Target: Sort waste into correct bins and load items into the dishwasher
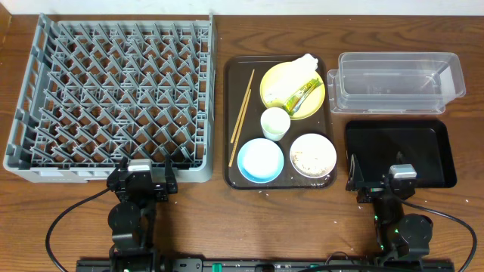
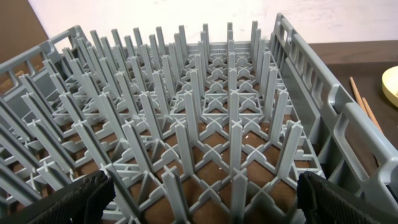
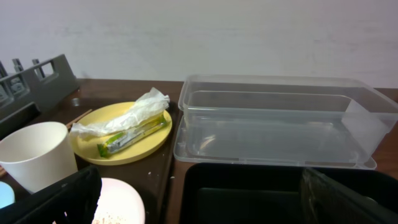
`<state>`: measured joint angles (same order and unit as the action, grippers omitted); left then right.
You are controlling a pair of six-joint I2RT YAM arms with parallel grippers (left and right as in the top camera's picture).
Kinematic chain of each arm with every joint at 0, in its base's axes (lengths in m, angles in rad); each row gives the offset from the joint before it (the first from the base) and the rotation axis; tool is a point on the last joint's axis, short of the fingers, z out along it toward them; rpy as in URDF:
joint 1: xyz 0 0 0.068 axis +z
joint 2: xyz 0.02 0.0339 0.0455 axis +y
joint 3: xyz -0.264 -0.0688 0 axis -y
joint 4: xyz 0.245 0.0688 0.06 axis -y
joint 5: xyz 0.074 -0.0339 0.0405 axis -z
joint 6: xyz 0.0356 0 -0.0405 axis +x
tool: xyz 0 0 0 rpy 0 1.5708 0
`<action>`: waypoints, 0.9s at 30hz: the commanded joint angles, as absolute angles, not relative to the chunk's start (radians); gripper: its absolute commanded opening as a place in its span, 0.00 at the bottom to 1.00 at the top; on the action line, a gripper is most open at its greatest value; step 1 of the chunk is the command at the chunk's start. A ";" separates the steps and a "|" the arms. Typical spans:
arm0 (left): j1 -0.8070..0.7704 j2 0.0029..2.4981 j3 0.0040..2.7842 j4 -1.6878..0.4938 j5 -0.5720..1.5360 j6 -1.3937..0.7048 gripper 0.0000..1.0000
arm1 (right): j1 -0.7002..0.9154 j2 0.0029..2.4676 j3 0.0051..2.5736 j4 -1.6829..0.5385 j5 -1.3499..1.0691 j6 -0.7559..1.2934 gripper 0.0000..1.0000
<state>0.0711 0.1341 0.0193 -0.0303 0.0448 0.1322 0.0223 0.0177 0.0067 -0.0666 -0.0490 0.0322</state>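
Nearest, two grippers are seen, one on each arm. The left gripper (image 2: 208, 204) is held spread wide with nothing in it, at the near edge of the one big grey dish rack (image 1: 30, 162), which has no dishes in it. The right gripper (image 3: 202, 202) is spread wide too, with nothing in it, at the near edge of the one shiny black tray (image 1: 393, 143). Between the rack and the black tray, one dark brown tray (image 1: 228, 113) is laid on the wooden table (image 1: 227, 227). At its near end two bowls are set side by side: one light blue bowl (image 1: 261, 160) on the left and one white bowl (image 1: 313, 155) on the right. Pale crumbs (image 1: 306, 157) are scattered in the white bowl. Just behind the bowls one small white cup (image 1: 275, 123) is stood upright. Two thin chopsticks (image 1: 242, 117) are laid along the left side of the brown tray. At its far end one round yellow plate (image 1: 276, 79) is set, and on it one crumpled white napkin (image 1: 302, 66) and one small green-yellow wrapper (image 1: 301, 96) are laid. Behind the black tray one clear tub (image 1: 393, 83) is placed, and nothing is seen in it.
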 commanded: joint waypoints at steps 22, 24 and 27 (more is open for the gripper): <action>0.075 0.130 0.004 -0.073 0.007 0.146 0.97 | 0.027 0.016 0.006 -0.069 -0.073 0.015 0.99; 0.075 0.130 0.004 -0.073 0.007 0.146 0.97 | 0.027 0.016 0.006 -0.062 -0.080 0.014 0.99; 0.075 0.130 0.004 -0.073 0.007 0.146 0.97 | 0.027 0.016 0.006 -0.065 -0.134 0.014 0.99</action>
